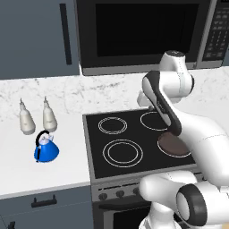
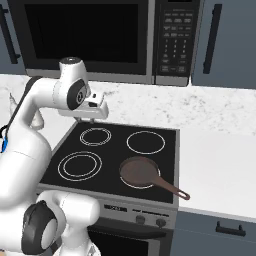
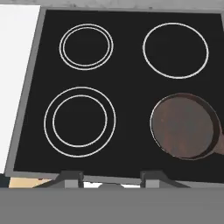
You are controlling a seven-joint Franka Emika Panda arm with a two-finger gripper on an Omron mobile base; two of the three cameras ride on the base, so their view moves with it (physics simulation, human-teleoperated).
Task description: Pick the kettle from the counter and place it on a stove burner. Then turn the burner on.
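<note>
The kettle (image 1: 46,150) is rendered in glossy bright blue, as of enamel or plastic, with a matt black handle and a pale silvery lid, and the desk (image 1: 40,172) under it is given a plain, smooth white top, backed by a grey-veined, marble-like wall panel (image 1: 89,91). The stove burner (image 3: 79,121) is drawn in thin white rings on smooth black glass. A dull, mottled brown surface, like worn iron, is shown on the pan (image 3: 183,125).
</note>
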